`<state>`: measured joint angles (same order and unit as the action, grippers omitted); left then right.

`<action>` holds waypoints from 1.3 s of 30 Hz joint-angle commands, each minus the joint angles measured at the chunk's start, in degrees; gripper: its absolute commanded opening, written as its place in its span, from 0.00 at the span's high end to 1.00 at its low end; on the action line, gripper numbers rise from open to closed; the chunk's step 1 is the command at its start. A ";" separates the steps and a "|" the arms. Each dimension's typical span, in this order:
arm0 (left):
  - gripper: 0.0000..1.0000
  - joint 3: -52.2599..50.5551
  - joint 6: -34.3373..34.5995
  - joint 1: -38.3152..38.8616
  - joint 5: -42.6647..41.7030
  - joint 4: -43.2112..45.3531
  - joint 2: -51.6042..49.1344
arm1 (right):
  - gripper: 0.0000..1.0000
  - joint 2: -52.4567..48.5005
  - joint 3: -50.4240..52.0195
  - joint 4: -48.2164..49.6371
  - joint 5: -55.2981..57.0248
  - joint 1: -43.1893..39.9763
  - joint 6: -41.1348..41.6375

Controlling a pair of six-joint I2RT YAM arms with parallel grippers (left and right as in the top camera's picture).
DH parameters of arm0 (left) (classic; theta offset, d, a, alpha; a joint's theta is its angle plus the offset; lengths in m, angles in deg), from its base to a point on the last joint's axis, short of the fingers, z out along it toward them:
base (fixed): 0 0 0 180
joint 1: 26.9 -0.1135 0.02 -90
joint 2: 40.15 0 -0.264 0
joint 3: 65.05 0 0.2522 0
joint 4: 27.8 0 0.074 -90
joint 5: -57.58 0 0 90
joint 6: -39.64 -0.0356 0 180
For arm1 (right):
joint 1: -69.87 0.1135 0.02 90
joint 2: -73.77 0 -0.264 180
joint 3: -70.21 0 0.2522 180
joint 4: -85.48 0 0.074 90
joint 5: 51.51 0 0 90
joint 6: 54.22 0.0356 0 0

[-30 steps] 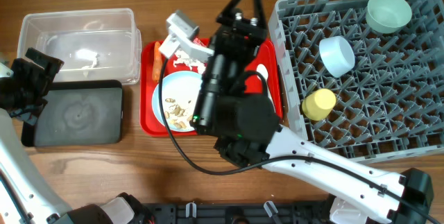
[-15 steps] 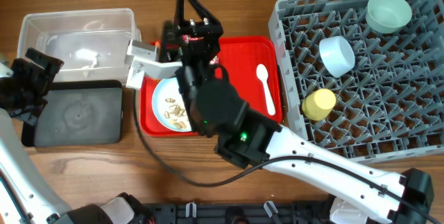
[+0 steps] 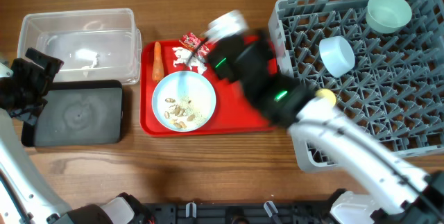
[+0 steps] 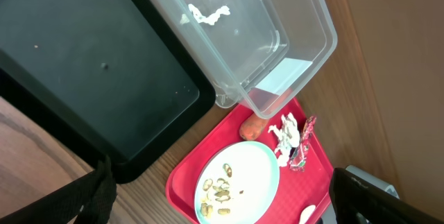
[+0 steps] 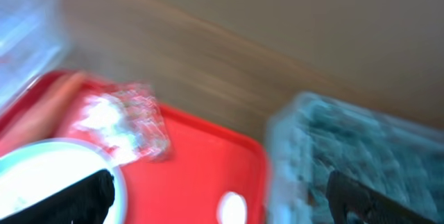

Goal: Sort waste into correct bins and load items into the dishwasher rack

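The red tray (image 3: pixel 149 123) holds an orange carrot (image 3: pixel 157 59), a red-and-white wrapper (image 3: pixel 191 43), white tissue (image 3: pixel 182 58) and the light blue plate (image 3: pixel 184 100) with seeds on it. My right gripper (image 3: pixel 225 24) is motion-blurred above the tray's far right. It is open and empty, over the white spoon (image 5: pixel 232 207). The grey rack (image 3: pixel 374 123) holds the mint bowl (image 3: pixel 388 10), the small blue bowl (image 3: pixel 338 55) and the yellow cup (image 3: pixel 326 96). My left gripper (image 3: pixel 31 85) is open and empty, above the left ends of the black tray (image 3: pixel 80 113) and clear tub (image 3: pixel 80 23).
A white scrap (image 4: pixel 208 12) lies inside the clear tub. The tub and black tray sit one behind the other, just left of the red tray. My right arm (image 3: pixel 333 134) crosses the rack's front left corner. Bare wood runs along the front.
My right arm has swung fast downward above the red tray, turning its gripper. It now uncovers the wrapper and tissue and hides the spoon from overhead. The left arm is still.
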<state>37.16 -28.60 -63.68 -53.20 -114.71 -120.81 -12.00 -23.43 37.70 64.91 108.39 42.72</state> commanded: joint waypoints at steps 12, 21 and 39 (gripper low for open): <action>0.00 -0.04 0.13 -0.26 0.52 0.04 0.31 | 0.12 -3.17 -0.15 5.99 -36.65 -60.24 28.44; 0.00 -0.04 0.13 -0.24 0.52 0.02 0.31 | 0.13 -14.53 -0.15 9.62 -32.48 -62.64 27.78; 0.00 -0.02 0.13 -0.24 0.52 0.04 0.31 | 0.60 -20.11 -0.11 7.37 -28.30 -62.64 27.76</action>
<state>37.16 -28.60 -63.68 -53.20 -114.73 -120.81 -30.93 -23.43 46.13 33.33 45.66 70.48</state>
